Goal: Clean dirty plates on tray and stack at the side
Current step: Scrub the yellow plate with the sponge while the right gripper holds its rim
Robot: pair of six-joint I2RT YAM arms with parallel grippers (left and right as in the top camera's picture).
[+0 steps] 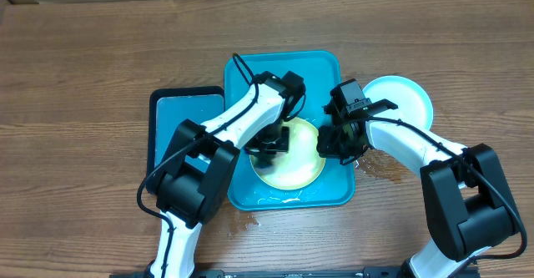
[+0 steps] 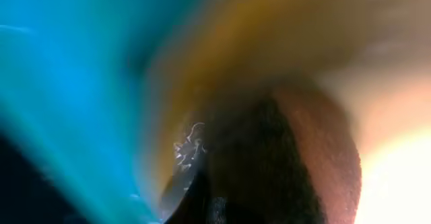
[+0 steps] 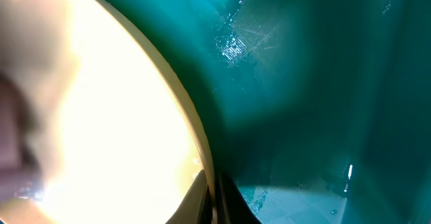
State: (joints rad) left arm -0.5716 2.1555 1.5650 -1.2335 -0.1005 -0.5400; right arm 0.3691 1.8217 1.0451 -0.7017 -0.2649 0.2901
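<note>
Both left jaws, right jaws at yellow-green plate [image 1: 302,166] in teal tray [image 1: 321,68]; both pinching, not spread.

The counter [image 1: 83,69] is matt grained wood; the tray [image 1: 329,65] is glossy wet teal plastic; the plate [image 1: 304,174] looks smooth and shiny.

Looks straight down from overhead on whole table [image 1: 83,78], tray [image 1: 321,69] central. Sits very close on wrists, blurry: left at 9 o'clock of plate [image 1: 298,169], right at 3 o'clock; shares plate, tray.
</note>
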